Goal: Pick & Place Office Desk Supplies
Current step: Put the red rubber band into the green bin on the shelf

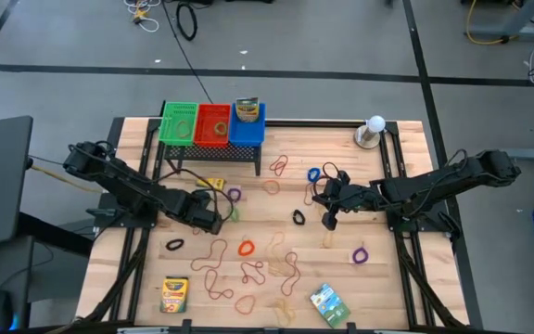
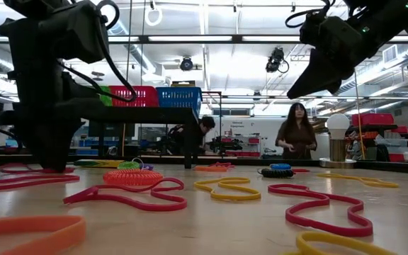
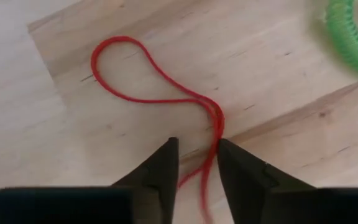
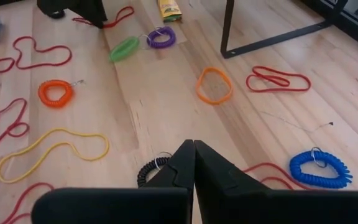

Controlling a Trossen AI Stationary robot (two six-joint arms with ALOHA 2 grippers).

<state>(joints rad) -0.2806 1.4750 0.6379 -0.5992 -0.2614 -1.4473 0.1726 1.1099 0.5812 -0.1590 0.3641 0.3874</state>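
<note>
Wooden table (image 1: 137, 139) fills the middle of the high view, grey floor around it. Black wire-mesh rack (image 1: 213, 153) sits at upper left of the table, carrying green, red and blue baskets (image 1: 213, 123) in a row. White ball on a round base (image 1: 373, 131) at upper right of the table.

Left arm comes in from centre left; left gripper (image 1: 213, 223) is down at the table just left of centre. Left wrist view: fingers (image 3: 163, 168) narrowed to a small gap, straddling a strand of a red rubber-band loop (image 3: 160, 87) lying flat on the wood; cannot tell if the pads are actually pinching it. Green coil band (image 3: 350, 37) at that frame's upper right.

Right arm comes in from centre right; right gripper (image 1: 329, 220) hangs right of centre, clear of the table in the low view, fingers (image 4: 179, 168) pressed together, nothing between them.

Supplies: crayon box (image 1: 174, 294) lower left, second crayon box (image 1: 212, 184) under the rack, green printed packet (image 1: 328, 303) lower centre-right. Loose loops all over the lower half: orange coil (image 1: 246, 248), purple (image 1: 359, 255), black (image 1: 174, 245), blue (image 1: 314, 173).
</note>
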